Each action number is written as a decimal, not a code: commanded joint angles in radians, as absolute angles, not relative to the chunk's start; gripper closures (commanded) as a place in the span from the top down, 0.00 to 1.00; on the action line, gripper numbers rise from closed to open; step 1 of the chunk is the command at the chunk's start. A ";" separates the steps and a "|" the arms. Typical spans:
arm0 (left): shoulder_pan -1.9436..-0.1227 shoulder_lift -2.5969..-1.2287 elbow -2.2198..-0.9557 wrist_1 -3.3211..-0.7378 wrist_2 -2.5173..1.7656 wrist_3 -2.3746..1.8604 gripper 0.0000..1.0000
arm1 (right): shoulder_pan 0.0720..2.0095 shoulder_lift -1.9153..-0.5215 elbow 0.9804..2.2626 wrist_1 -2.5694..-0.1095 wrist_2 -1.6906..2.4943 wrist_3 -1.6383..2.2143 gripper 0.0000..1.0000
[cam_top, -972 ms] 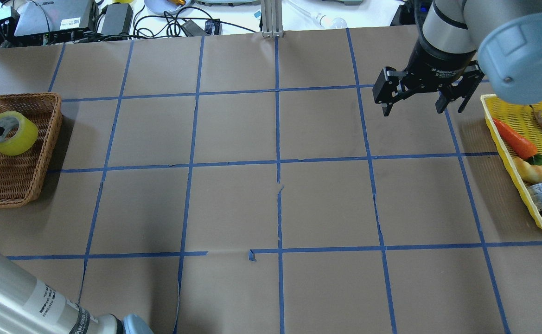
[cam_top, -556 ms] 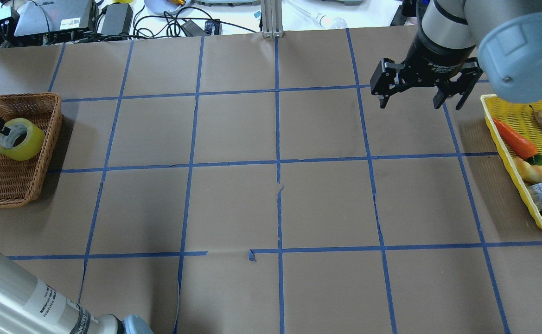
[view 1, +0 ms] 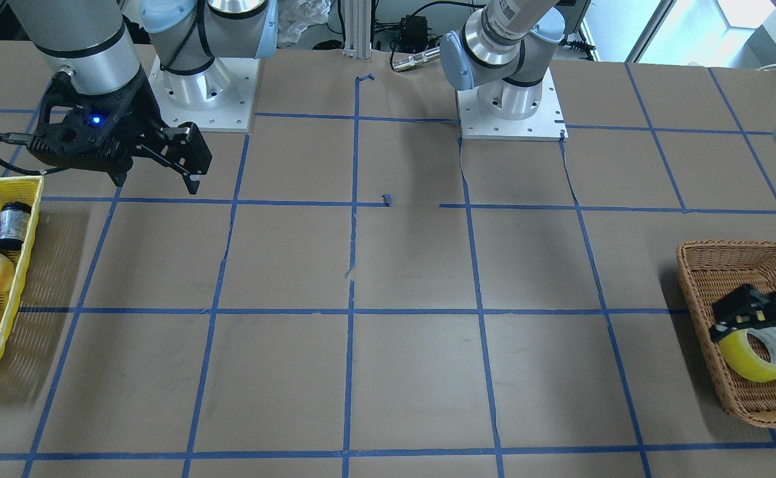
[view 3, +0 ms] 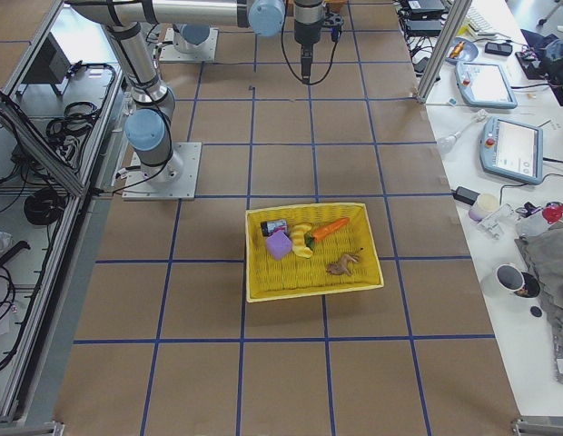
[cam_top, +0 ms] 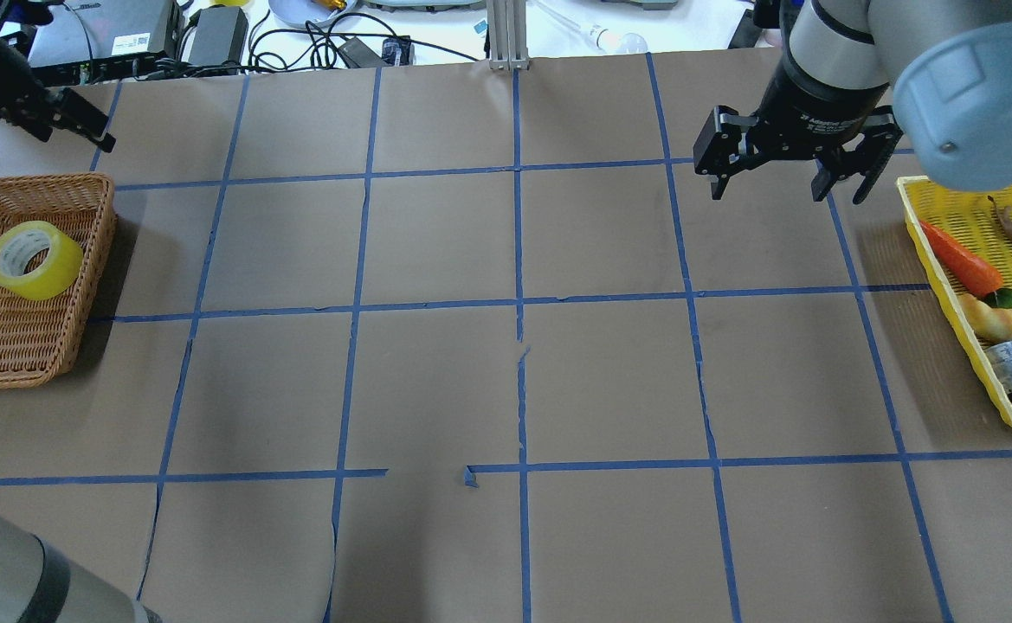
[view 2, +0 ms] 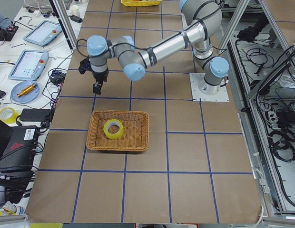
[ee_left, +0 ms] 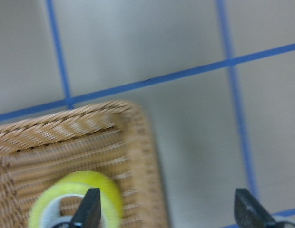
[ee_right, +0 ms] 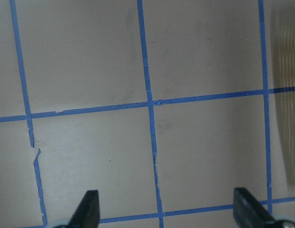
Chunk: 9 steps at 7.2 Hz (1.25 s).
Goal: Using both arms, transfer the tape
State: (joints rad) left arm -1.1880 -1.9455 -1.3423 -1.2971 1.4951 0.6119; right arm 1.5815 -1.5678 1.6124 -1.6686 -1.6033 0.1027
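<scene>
The yellow tape roll (cam_top: pixel 34 260) lies free in the wicker basket (cam_top: pixel 3 355) at the table's left end; it also shows in the exterior left view (view 2: pixel 113 129) and the left wrist view (ee_left: pixel 93 190). My left gripper (cam_top: pixel 73 131) is open and empty, lifted past the basket's far edge (view 2: pixel 96 88). In the front-facing view its black fingers (view 1: pixel 736 312) overlap the top of the tape (view 1: pixel 753 365). My right gripper (cam_top: pixel 783 186) is open and empty, hovering above the table at the far right, beside the yellow tray.
A yellow mesh tray (cam_top: pixel 947 277) at the right edge holds a toy carrot (cam_top: pixel 960 255), a croissant, a small bottle and a purple block. Cables and devices line the far table edge (cam_top: pixel 211 39). Blue tape lines grid the brown paper.
My left gripper let go of the tape, which now rests in the basket, and it moved up and away toward the far edge. My right gripper barely moved.
</scene>
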 commanded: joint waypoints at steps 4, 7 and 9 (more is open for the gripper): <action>-1.560 -1.568 -1.613 -1.354 1.502 0.121 1.00 | 1.578 -1.568 1.614 -1.667 -1.612 0.103 1.00; -1.563 -1.513 -1.625 -1.446 1.595 0.072 1.00 | 1.578 -1.568 1.614 -1.667 -1.612 0.103 1.00; -1.559 -1.511 -1.605 -1.517 1.603 -0.033 1.00 | 1.578 -1.568 1.614 -1.661 -1.615 0.104 1.00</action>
State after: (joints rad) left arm -1.5610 -1.5131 -1.6155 -1.4648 1.5923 0.0220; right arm 1.5785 -1.5677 1.6137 -1.6654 -1.6138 0.1033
